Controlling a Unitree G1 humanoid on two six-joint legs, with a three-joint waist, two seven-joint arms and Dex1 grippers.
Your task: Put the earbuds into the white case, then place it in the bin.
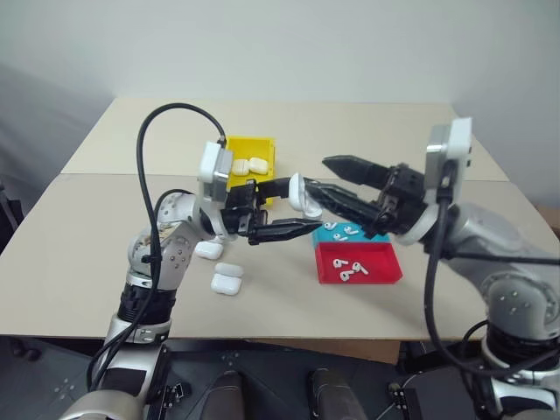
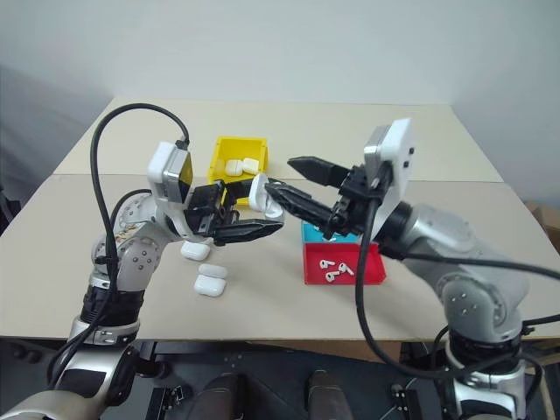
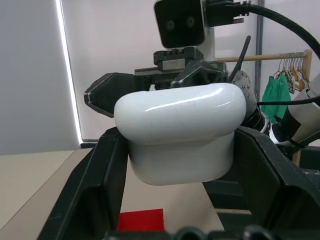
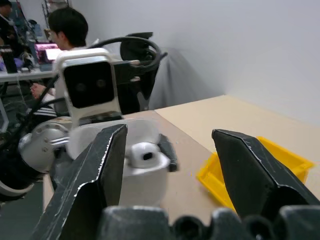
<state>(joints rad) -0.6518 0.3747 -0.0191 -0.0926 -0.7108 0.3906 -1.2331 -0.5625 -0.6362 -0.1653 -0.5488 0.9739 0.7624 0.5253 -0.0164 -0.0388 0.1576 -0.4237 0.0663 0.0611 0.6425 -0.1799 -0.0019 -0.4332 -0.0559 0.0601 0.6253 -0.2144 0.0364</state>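
1. Grippers meet in mid-air above the table (image 1: 79, 254): the left gripper (image 1: 289, 214) is clamped on the white case (image 1: 302, 194), and the right gripper (image 1: 337, 179) stands just beside it with its jaws spread and nothing between them
2. From the left wrist view the white case sits squarely between the two black fingers (image 3: 95, 185), lid uppermost and looking closed from that side; from the right wrist view something rounded shows at its top, too blurred to call
3. Loose earbuds (image 1: 350, 269) lie in the red tray (image 1: 385, 278), with a few more in the cyan tray (image 1: 325, 236) touching it behind
4. Off to the left, the yellow bin (image 1: 267, 150) already has two cases in it, and two more spare cases (image 1: 226, 280) rest on the table near the left arm
5. My guess is the case is light, rigid and slick, so it wants a hold across its flat body, below the lid seam, leaving the hinge free
6. Earbuds look tiny and slippery; taking one by the stem seems the safest bet, and a pinch could flick it away
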